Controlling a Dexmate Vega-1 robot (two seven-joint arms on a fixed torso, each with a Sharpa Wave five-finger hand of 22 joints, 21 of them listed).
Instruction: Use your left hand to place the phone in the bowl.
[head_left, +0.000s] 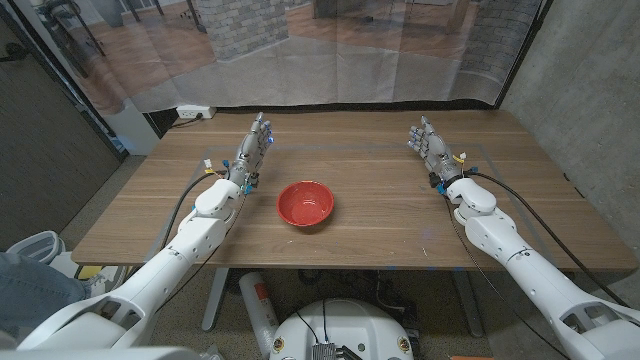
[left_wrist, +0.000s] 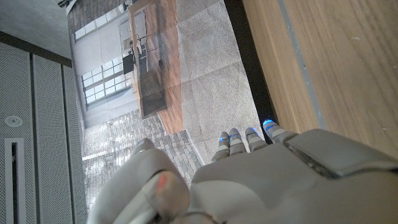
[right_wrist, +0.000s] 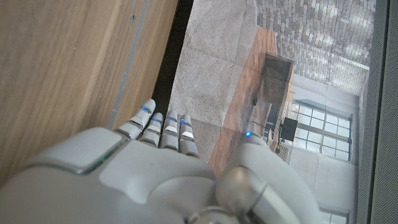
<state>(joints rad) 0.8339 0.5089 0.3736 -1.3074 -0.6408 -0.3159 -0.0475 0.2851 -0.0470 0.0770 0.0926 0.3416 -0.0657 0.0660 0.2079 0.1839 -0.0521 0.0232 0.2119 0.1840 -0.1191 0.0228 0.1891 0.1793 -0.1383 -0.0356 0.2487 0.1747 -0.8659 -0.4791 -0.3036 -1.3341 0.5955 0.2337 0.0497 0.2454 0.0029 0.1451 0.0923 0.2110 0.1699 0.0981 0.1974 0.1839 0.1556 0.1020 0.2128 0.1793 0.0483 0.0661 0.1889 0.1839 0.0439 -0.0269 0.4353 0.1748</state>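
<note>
Your left hand (head_left: 254, 148) hovers edge-down above the far left part of the table (head_left: 380, 225), fingers straight and apart, holding nothing. Your right hand (head_left: 430, 147) mirrors it toward the far right corner, also spread and empty. The red bowl (head_left: 306, 204) sits near the middle of the table, a little toward the front edge, between the two arms and closer to the left one. It looks empty.

The phone is the trouble: you cannot find it on the table in the head view, and neither wrist view turns it up, only wood grain, the far edge and the room beyond. The main risk, then, is that you start reaching with no target. Locate the phone before you move.

If it turns out to lie flat on the wood, I judge it awkward to lift: thin and smooth, it may slide away from your fingers toward an edge. The bowl is light-looking and unsecured, so a forearm sweep from the left could push it. A phone dropped from height could tip out over the shallow rim.

No brand, label or legible writing shows on the bowl, the table or the hands.
</note>
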